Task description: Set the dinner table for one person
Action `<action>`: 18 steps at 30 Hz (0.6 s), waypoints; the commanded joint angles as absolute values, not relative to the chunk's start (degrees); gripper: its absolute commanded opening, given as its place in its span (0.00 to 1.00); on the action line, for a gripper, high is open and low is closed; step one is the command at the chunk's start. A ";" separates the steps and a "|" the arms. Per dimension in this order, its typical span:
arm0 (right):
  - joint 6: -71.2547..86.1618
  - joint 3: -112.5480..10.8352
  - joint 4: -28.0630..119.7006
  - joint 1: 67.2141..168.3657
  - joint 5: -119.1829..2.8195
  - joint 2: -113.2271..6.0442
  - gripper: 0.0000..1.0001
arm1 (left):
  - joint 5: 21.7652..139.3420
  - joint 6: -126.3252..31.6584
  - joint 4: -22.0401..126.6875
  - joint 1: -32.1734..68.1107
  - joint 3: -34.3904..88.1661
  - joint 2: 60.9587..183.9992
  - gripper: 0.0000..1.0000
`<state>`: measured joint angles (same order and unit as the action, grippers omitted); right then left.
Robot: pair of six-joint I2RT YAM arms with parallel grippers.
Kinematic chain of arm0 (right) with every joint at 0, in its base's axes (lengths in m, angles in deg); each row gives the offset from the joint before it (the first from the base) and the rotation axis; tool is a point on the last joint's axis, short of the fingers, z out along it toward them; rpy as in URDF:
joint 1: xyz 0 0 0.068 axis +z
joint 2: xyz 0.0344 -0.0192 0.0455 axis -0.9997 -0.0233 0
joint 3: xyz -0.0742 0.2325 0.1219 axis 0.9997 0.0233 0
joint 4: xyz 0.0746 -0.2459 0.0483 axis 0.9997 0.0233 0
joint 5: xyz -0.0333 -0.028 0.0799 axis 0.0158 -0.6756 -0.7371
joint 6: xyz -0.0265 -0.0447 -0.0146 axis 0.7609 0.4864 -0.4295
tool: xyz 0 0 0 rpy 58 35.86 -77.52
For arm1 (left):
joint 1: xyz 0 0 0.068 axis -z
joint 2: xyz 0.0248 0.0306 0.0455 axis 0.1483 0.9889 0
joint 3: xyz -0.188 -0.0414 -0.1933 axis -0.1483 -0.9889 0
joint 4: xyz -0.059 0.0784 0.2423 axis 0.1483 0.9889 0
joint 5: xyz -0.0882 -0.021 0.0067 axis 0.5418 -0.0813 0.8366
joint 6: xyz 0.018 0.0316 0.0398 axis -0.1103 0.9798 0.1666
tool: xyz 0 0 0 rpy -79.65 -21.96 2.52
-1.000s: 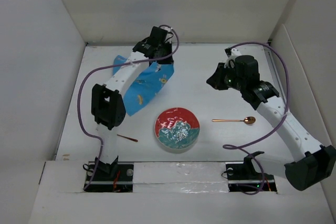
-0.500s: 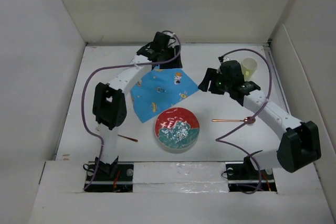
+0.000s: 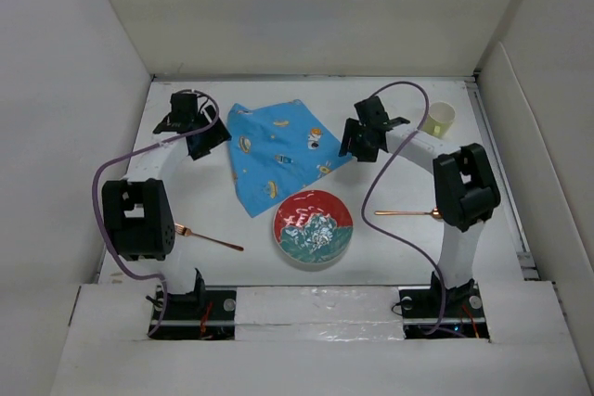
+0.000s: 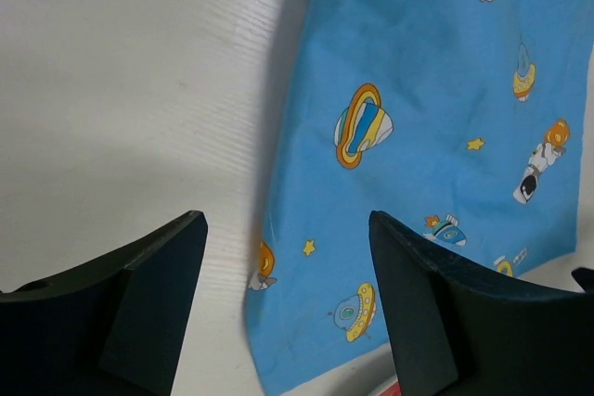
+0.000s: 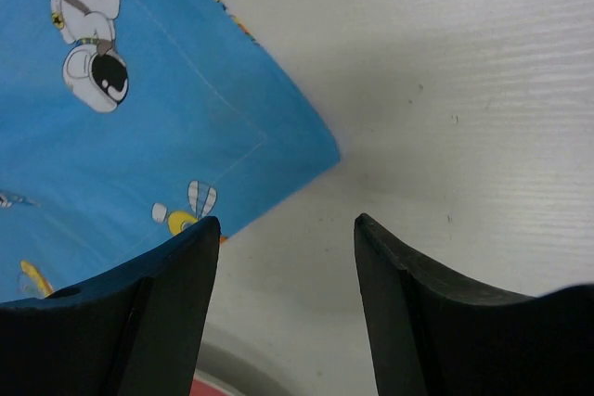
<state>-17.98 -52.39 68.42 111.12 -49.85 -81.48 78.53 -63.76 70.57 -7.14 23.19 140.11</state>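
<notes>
Overhead, the white surface (image 3: 200, 197) fills the whole floor of the shot, boxed in by white wall panels, and everything sits on it. The blue space-print mat (image 3: 278, 150) lies spread flat toward the far middle, turned at an angle. The left fingers (image 3: 209, 139) hover at its left edge. The left wrist camera shows them parted wide and holding nothing, with bare surface and the mat's edge showing between them. On the other side, the right fingers (image 3: 351, 146) hang over the mat's right corner. They too are spread well apart and empty, and the right wrist camera shows that corner lying flat between the two tips, with an astronaut print just inside it. Nearer the arms' bases, a red-and-teal plate (image 3: 313, 227) sits just beside the mat's near edge. A copper fork (image 3: 209, 238) rests to the plate's left, partly tucked behind the left arm. A copper spoon (image 3: 413, 213) lies to the plate's right, its bowl end hidden by the right arm. A pale yellow cup (image 3: 438, 118) stands upright near the far right edge, well apart from the plate.
</notes>
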 commanded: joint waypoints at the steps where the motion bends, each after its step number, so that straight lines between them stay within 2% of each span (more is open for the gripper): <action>1: -20.01 -57.74 71.85 111.69 -46.41 -83.95 0.65 | 82.56 -63.10 65.95 -7.21 22.22 140.32 0.68; 5: -21.59 -60.73 74.05 112.31 -45.09 -88.08 0.63 | 86.79 -62.30 64.80 -7.21 24.15 146.72 0.68; 7: -22.03 -61.53 74.58 112.83 -45.09 -89.66 0.58 | 88.19 -62.12 64.19 -7.21 25.29 148.32 0.68; 9: -22.73 -62.84 75.37 113.35 -45.00 -91.59 0.55 | 88.81 -61.77 63.74 -7.21 26.26 150.43 0.64; 11: -23.35 -63.99 75.89 113.36 -45.18 -92.83 0.47 | 88.90 -61.51 63.83 -7.21 26.87 152.18 0.59; 12: -23.52 -65.38 76.25 113.88 -45.01 -93.44 0.43 | 88.90 -61.33 63.74 -7.21 27.22 152.80 0.49; 13: -23.70 -65.83 76.51 113.89 -44.92 -94.58 0.29 | 88.90 -61.16 63.40 -7.21 27.40 153.24 0.43; 14: -23.96 -66.27 75.90 113.89 -44.83 -94.85 0.20 | 88.90 -61.15 63.31 -7.21 27.67 154.46 0.34; 15: -23.96 -66.45 75.03 113.89 -45.18 -95.03 0.11 | 89.08 -60.98 63.48 -7.21 28.62 154.91 0.07; 16: -23.88 -66.63 74.06 113.89 -45.88 -94.68 0.00 | 88.99 -60.98 63.83 -7.21 29.07 155.26 0.00; 18: -22.74 -67.15 70.11 113.89 -48.15 -93.63 0.00 | 89.78 -61.76 62.87 -7.21 29.69 154.13 0.00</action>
